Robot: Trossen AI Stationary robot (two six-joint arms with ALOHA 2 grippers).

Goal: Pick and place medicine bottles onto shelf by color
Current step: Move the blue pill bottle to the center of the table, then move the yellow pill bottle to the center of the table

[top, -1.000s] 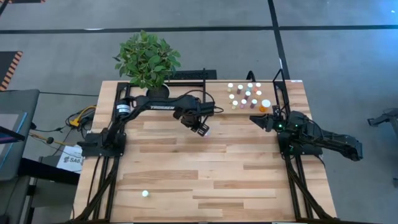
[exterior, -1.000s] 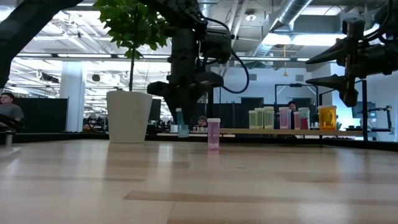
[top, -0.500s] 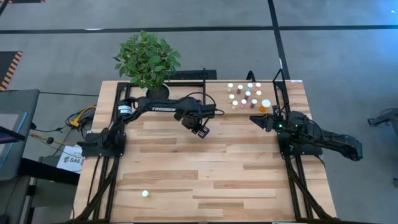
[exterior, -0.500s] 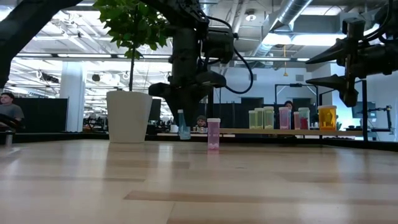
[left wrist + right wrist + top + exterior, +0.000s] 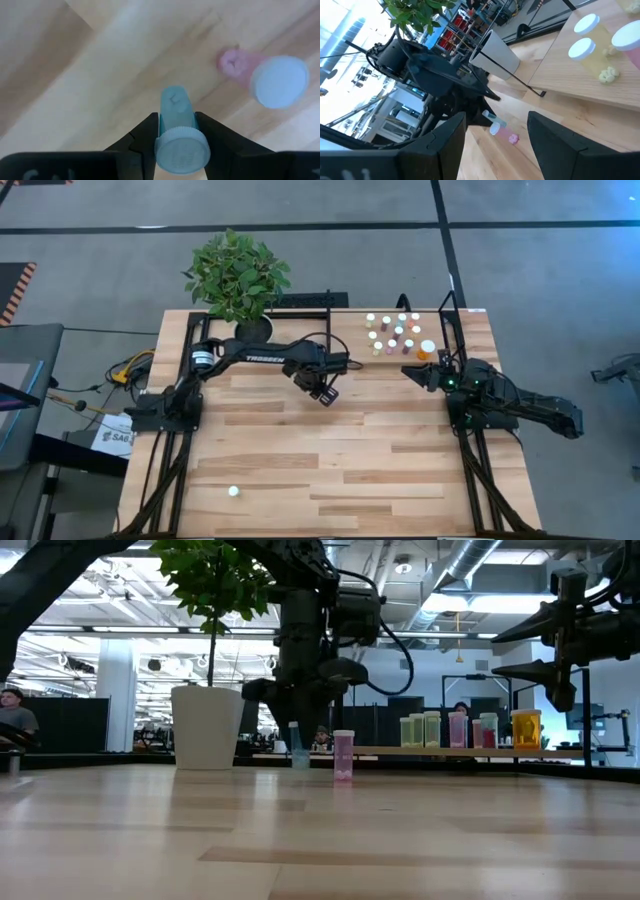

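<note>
- The left claw (image 5: pixel 176 131) pinches a small greenish medicine bottle (image 5: pixel 176 127) just under its white cap; in the left wrist view one dark finger (image 5: pixel 145 135) presses each side of the body
- In the low view that greenish bottle (image 5: pixel 298 745) hangs from the left claw (image 5: pixel 300 730) with its long axis close to upright, cap up, its base at or just above the tabletop (image 5: pixel 320 830); we cannot tell whether it touches
- A pink medicine bottle (image 5: pixel 343 755) stands upright on the tabletop just beside the held bottle, apart from it; the left wrist view shows the same pink bottle (image 5: pixel 265 77) clear of the fingers
- The shelf (image 5: pixel 440 330) lies at the far right of the tabletop, well apart from the left claw (image 5: pixel 325 392); the sorted bottles (image 5: pixel 395 332) stand on it in a cluster with white caps up
- We judge that the coming move turns on this: the shelf lies to the right of and beyond the left claw, so the carry runs across the tabletop toward the right arm
- The right claw (image 5: pixel 420 373) waits spread and empty just in front of the shelf, nearer to it than the left claw
- One more bottle (image 5: pixel 233 491) sits alone near the front edge of the tabletop, well apart from both claws
</note>
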